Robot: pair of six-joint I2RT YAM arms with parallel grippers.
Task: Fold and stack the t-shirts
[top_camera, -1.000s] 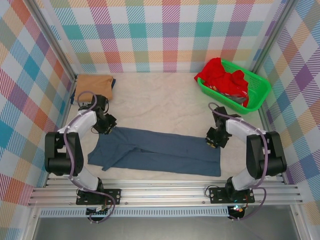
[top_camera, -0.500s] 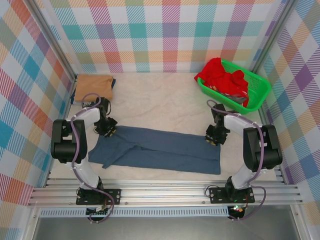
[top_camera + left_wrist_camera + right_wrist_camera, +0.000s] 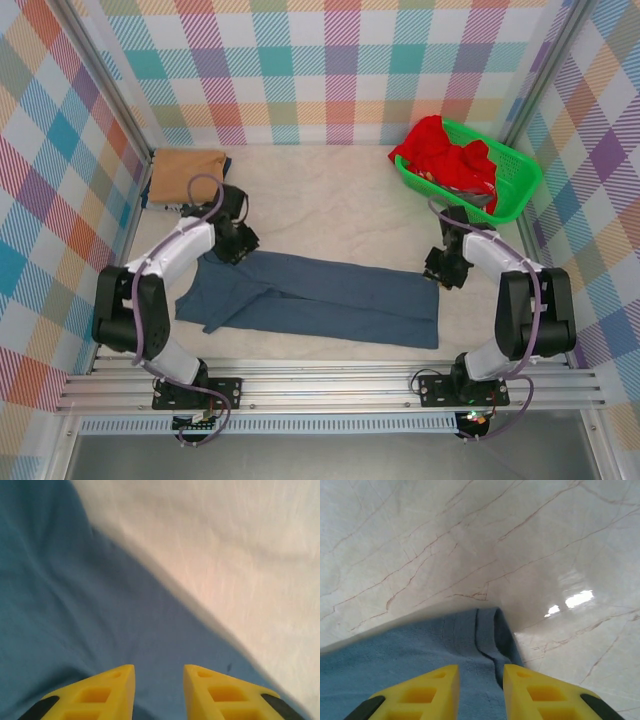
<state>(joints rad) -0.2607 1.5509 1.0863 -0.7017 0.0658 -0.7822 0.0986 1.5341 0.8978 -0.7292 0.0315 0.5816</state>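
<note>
Both arms have shifted since a moment ago: the left gripper point(image 3: 238, 245) point(image 3: 159, 672) has gone inward along the far edge of the slate-blue cloth t-shirt point(image 3: 320, 300) point(image 3: 75, 605) point(image 3: 420, 655), and the right gripper point(image 3: 444, 272) point(image 3: 481, 672) has slid outward to the shirt's far right corner. That shirt lies folded into a long band across the pale marbled worktop point(image 3: 330, 200) point(image 3: 240, 555) point(image 3: 445, 540), between the two arms. Each gripper's yellow fingers stand a narrow way apart just over the blue cloth, which looks to lie flat beneath them, unpinched. A tan folded t-shirt point(image 3: 187, 172) rests in the far left corner. A bright red t-shirt point(image 3: 445, 155) is heaped in the green plastic mesh basket point(image 3: 520, 190) at far right.
</note>
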